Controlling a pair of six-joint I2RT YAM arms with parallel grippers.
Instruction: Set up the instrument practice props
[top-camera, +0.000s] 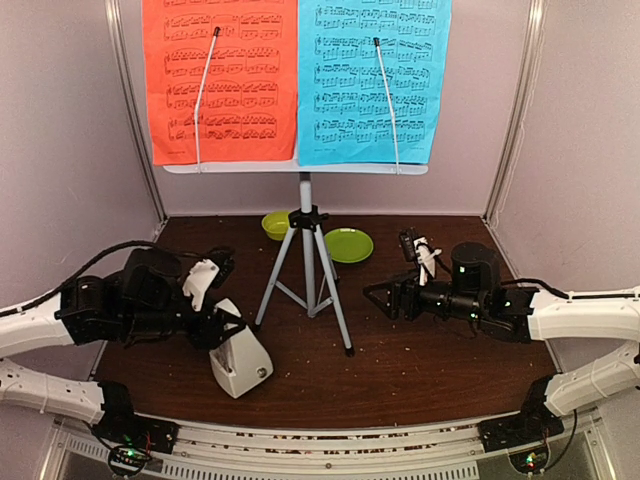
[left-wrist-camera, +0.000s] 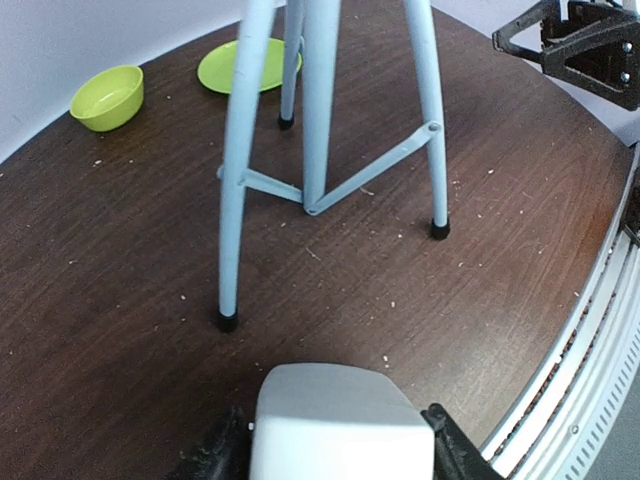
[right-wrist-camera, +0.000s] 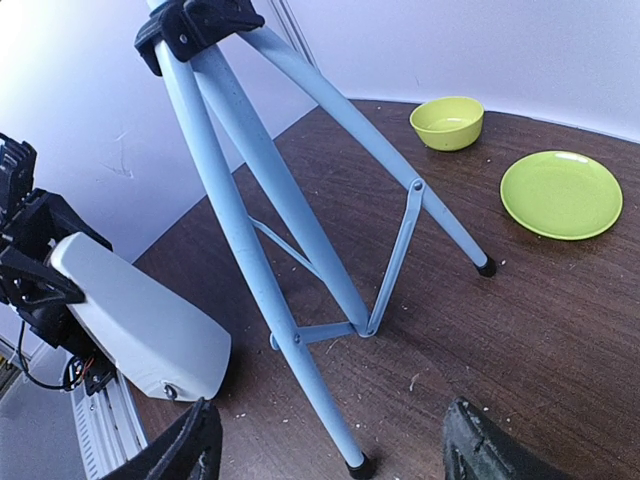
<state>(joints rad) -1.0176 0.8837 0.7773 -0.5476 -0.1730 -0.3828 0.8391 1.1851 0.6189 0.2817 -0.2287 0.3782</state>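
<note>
Metronome (left-wrist-camera: 340, 425), tilted, sits gripped inside the left pincer (left-wrist-camera: 338, 452).

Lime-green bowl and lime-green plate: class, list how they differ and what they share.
The lime-green bowl is deep with raised walls; the lime-green plate is flat and wider. The bowl sits left of the post of the tripod, the plate right. Both are lime green, empty and on the table.

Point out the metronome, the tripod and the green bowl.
metronome (top-camera: 240, 362), top view, on its pale side face.
tripod (top-camera: 308, 218), top view, on the black hub where the legs meet.
green bowl (left-wrist-camera: 108, 98), left wrist view, on its inner hollow.
</note>
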